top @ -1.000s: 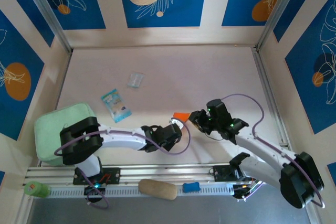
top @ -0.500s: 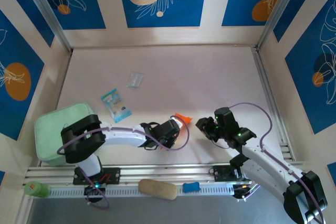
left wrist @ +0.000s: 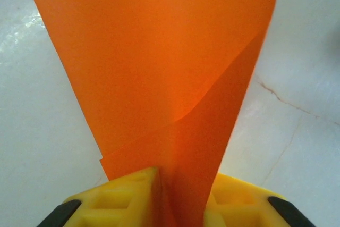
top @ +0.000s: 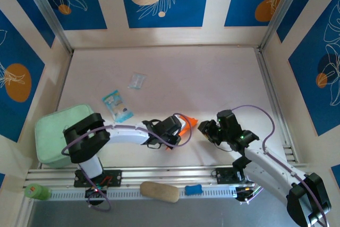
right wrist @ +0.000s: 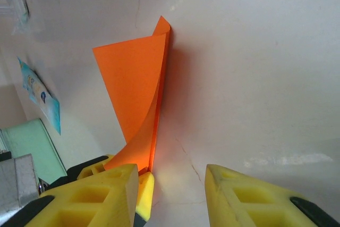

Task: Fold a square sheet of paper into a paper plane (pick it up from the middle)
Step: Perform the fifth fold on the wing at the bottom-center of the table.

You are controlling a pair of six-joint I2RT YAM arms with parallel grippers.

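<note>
The square sheet of paper point(left wrist: 159, 51) is bright orange and folded into a tapered shape of two layers with a crease down one side. My left gripper point(left wrist: 180, 198) is shut on its narrow end, and the paper stands up off the table from the yellow fingers point(left wrist: 122, 195). From above, the paper point(top: 188, 123) sticks out to the right of the left gripper point(top: 179, 129). My right gripper point(right wrist: 172, 187) is open just right of the paper point(right wrist: 135, 86) and apart from it, with bare table between its fingers. Seen from above, the right gripper point(top: 205, 129) faces the paper.
A blue-and-white packet point(top: 117, 106) and a clear wrapper point(top: 137, 81) lie further back on the left. A mint green pad point(top: 56, 131) sits at the left edge. On the near rail lie a tan oval piece point(top: 159, 191) and a small blue piece point(top: 193, 189).
The right gripper has drawn back from the paper, right and nearer. The left gripper has turned with the paper.
</note>
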